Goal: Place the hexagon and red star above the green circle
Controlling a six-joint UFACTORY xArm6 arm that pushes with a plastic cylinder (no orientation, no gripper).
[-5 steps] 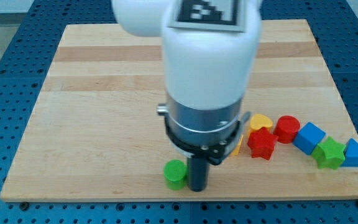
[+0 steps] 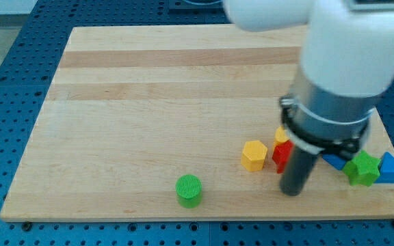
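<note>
A green circle block (image 2: 189,190) stands near the board's bottom edge, left of centre. A yellow hexagon (image 2: 254,155) lies to its upper right. A red star (image 2: 282,154) sits just right of the hexagon, partly hidden by my rod. My tip (image 2: 291,192) rests on the board just below and right of the red star, far right of the green circle, touching neither the hexagon nor the circle.
A yellow block (image 2: 282,134) peeks out above the red star. A blue block (image 2: 334,161), a green star (image 2: 363,169) and a blue triangle (image 2: 391,169) lie at the right by the wooden board's edge (image 2: 183,210). The arm body hides other blocks there.
My tip has moved right, from beside the green circle to below the red star. The yellow hexagon now shows; the red cylinder is now hidden behind the arm.
</note>
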